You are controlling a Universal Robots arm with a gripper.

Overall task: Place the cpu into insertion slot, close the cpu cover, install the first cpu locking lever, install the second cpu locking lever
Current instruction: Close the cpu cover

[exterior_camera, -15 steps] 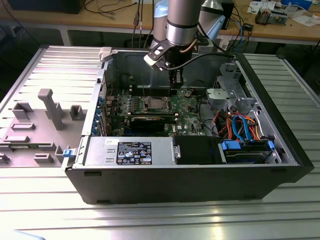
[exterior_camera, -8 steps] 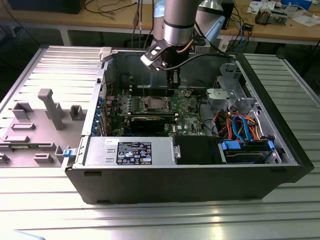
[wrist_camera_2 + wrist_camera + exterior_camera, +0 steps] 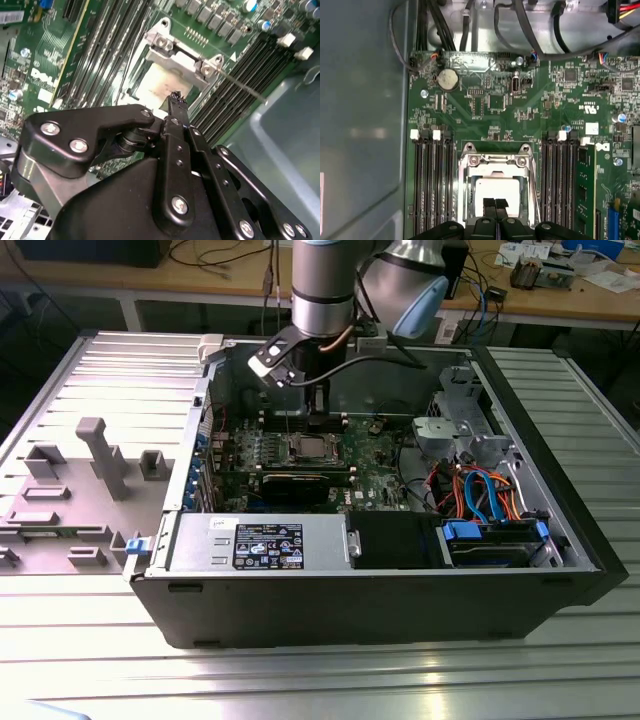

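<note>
The cpu point(image 3: 495, 189) lies with its silver-grey top up in the insertion slot point(image 3: 465, 200) on the green motherboard point(image 3: 485, 107). The cpu cover point(image 3: 495, 161) lies flat around it, and the chip shows through its window. My gripper point(image 3: 495, 206) hangs just above the cpu's near edge, its black fingers pressed together with nothing between them. In the second wrist view the gripper point(image 3: 177, 102) tip sits over the cpu point(image 3: 155, 85), and a thin metal locking lever point(image 3: 240, 85) runs out from a corner of the cover point(image 3: 175, 60). In the exterior view the gripper point(image 3: 318, 425) stands over the slot point(image 3: 312, 448).
Black memory slots point(image 3: 432, 185) flank the socket on both sides, one with a green module point(image 3: 584, 190). The open case point(image 3: 380, 570) holds a power supply point(image 3: 260, 545), drive bays point(image 3: 495, 540) and orange and blue cables point(image 3: 480, 490). A grey fixture point(image 3: 100, 460) stands at the exterior view's left.
</note>
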